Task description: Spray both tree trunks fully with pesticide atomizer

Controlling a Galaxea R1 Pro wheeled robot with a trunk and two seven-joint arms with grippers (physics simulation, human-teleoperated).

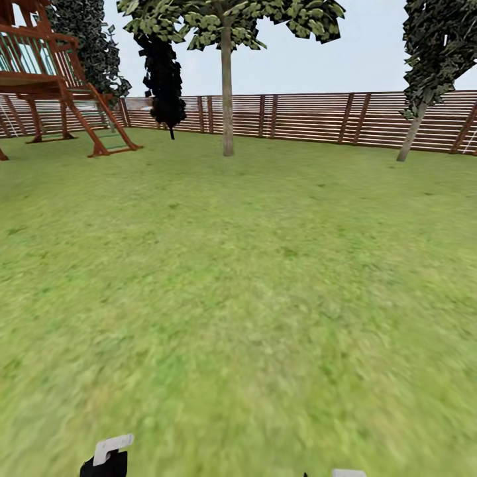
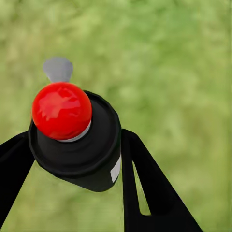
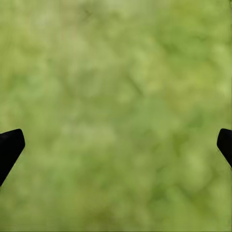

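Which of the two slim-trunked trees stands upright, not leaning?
The tree at centre, by the fence; its trunk rises straight, whereas the right-hand tree slants.

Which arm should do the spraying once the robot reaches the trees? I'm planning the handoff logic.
Left. The left hand is already shut on the pesticide atomizer, red top showing. The right hand is open over grass, holding nothing. The nearest tree trunk stands ahead by the fence, far across the lawn.

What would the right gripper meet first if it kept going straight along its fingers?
Probably the lawn: between the right gripper's wide-apart fingertips lies blurred green grass, nothing nearer, though depth is unclear.
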